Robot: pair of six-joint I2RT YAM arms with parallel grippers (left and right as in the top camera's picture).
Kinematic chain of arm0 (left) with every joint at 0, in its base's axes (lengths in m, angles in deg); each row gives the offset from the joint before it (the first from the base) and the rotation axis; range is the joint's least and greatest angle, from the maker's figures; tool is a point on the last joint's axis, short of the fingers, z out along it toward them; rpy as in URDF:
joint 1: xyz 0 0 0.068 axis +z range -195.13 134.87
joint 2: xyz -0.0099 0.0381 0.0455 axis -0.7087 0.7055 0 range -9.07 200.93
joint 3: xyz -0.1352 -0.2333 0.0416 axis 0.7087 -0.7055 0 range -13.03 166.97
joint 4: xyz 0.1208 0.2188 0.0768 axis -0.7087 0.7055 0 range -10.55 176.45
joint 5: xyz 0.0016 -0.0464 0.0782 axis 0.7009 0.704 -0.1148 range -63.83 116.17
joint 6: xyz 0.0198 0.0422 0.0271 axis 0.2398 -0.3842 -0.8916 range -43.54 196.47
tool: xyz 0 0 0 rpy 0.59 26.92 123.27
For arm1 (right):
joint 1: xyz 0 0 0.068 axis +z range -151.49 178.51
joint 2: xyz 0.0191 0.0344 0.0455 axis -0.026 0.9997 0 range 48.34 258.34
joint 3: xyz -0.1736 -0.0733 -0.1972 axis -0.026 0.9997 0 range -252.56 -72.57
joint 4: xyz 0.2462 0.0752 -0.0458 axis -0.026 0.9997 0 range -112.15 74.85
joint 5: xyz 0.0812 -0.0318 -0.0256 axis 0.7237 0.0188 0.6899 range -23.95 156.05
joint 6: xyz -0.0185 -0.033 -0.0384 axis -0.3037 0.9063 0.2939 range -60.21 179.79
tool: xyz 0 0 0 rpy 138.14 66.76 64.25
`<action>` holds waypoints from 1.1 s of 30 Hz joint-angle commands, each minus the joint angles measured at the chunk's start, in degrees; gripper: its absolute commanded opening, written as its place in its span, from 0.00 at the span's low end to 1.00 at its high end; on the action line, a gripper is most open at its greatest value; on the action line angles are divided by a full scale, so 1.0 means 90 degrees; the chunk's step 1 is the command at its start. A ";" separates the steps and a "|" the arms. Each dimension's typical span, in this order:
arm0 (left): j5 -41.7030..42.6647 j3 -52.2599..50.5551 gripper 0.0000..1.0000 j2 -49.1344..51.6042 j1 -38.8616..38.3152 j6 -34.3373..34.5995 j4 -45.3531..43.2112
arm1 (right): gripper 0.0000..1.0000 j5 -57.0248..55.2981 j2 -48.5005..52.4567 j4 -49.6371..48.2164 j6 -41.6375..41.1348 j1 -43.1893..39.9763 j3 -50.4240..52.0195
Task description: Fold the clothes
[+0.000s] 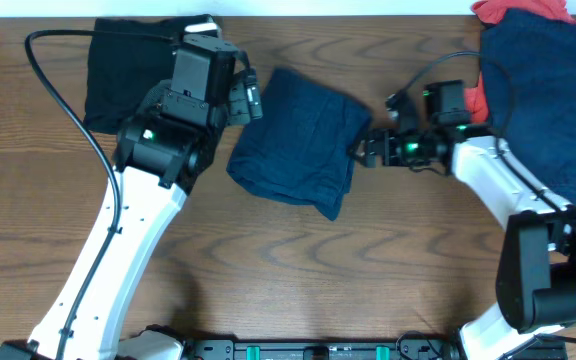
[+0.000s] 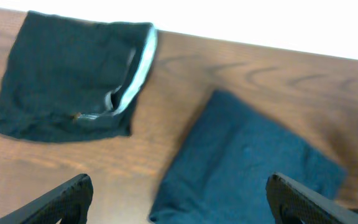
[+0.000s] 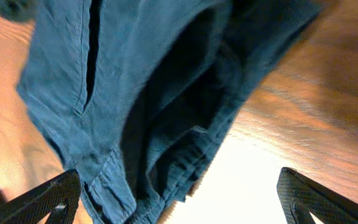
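The folded shorts (image 1: 300,140), dark navy, lie in the middle of the bench (image 1: 298,275) as a tilted, roughly square packet. It looks a little longer from its far-left corner to its near-right corner than across. It rests flat with no arm holding it.

The left fingers (image 1: 251,100) hover at the far-left corner of the folded shorts. They are spread wide with nothing between them, and the left wrist view shows the packet on the bench under that gap. The right fingers (image 1: 361,150) sit just beside the right edge of the folded shorts, also spread wide and empty. In the right wrist view the cloth's layered edge fills the space ahead of them. Whether a fingertip touches the cloth I cannot tell.

To the far left of the folded shorts, behind the left arm, lies a black piece (image 1: 128,70) with a grey band, flat and squared. Well to the right of the folded shorts is a loose pile (image 1: 548,100) of navy cloth with a red piece (image 1: 516,12) at its far edge.

This garment looks done. If the next item comes from the pile, it lies to the right of the folded shorts and behind the right fingers, so the right arm is the nearer one. The left arm is nearer the black piece.
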 commanded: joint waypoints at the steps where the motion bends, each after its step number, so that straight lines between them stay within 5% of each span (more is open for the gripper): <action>1: -0.0002 0.0019 0.91 0.0209 0.0068 -0.0044 0.0114 | 0.99 -0.1018 0.0029 -0.0075 -0.0430 0.0471 -0.0007; 3: -0.0002 0.0007 0.91 0.0308 0.0068 -0.0044 0.0121 | 0.92 -0.1532 0.0029 -0.0163 -0.0583 0.0716 -0.0007; 7: -0.0002 -0.0032 0.91 0.0493 0.0068 -0.0041 0.0126 | 0.29 -0.2727 0.0063 -0.0291 -0.0855 0.1188 -0.0007; 9: -0.0002 -0.0039 0.91 0.0573 0.0068 -0.0041 0.0129 | 0.08 -0.3228 0.0158 -0.0347 -0.1044 0.1350 -0.0007; 10: -0.0002 -0.0039 0.91 0.0619 0.0068 -0.0041 0.0138 | 0.06 -0.3332 0.0228 -0.0396 -0.1052 0.1394 -0.0007; 19: -0.0002 -0.0039 0.91 0.0692 0.0068 -0.0044 0.0192 | 0.01 -0.3225 0.1190 -0.0913 -0.1090 0.1430 -0.0007; 29: -0.0002 -0.0053 0.91 0.0707 0.0068 -0.0044 0.0202 | 0.01 -0.2608 0.0937 -0.0959 -0.1081 0.1277 -0.0087; 30: -0.0002 -0.0053 0.91 0.0709 0.0068 -0.0046 0.0216 | 0.06 -0.2506 0.0833 -0.0945 -0.1081 0.1222 -0.0114; 33: 0.0000 -0.0053 0.91 0.0733 0.0068 -0.0068 0.0262 | 0.51 -0.2283 0.0369 -0.0826 -0.1081 0.0988 -0.0189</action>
